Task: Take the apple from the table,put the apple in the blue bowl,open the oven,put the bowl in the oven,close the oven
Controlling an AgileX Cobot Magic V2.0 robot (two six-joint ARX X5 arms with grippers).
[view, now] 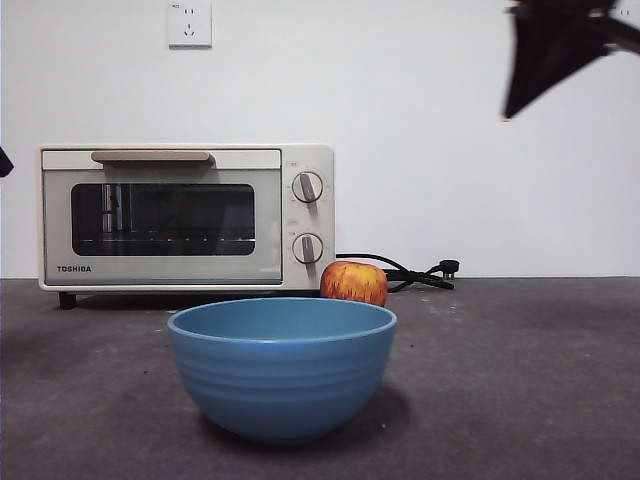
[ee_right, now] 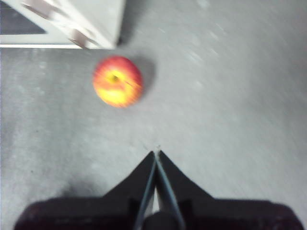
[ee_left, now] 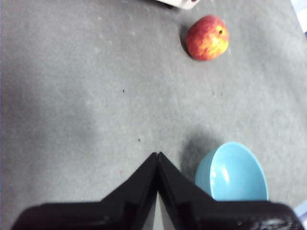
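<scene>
The apple [view: 354,283] is almost fully visible in the front view: at most its very bottom edge sits behind the rim of the blue bowl [view: 282,368], and the rest shows, just beside the oven's right-hand front corner. The oven [view: 186,218] stands behind the bowl with its door shut; the interior behind the dark glass is hard to make out. Its black cord [view: 410,273] trails on the counter beyond the apple, against the wall. The right wrist view is blurred and catches only a corner of the oven, with the apple near it on bare surface. In the left wrist view the bowl is cut off by that arm's own dark body, and it appears empty. The left gripper [ee_left: 158,155] hangs above the counter, well apart from the apple, jaws pressed together, holding nothing. The right gripper [ee_right: 156,154] hangs above open counter near the apple, jaws likewise closed and empty. The counter [view: 520,380] is dark grey, matte and faintly speckled. Behind it is a plain white wall with a wall socket [view: 189,24] above the oven.
</scene>
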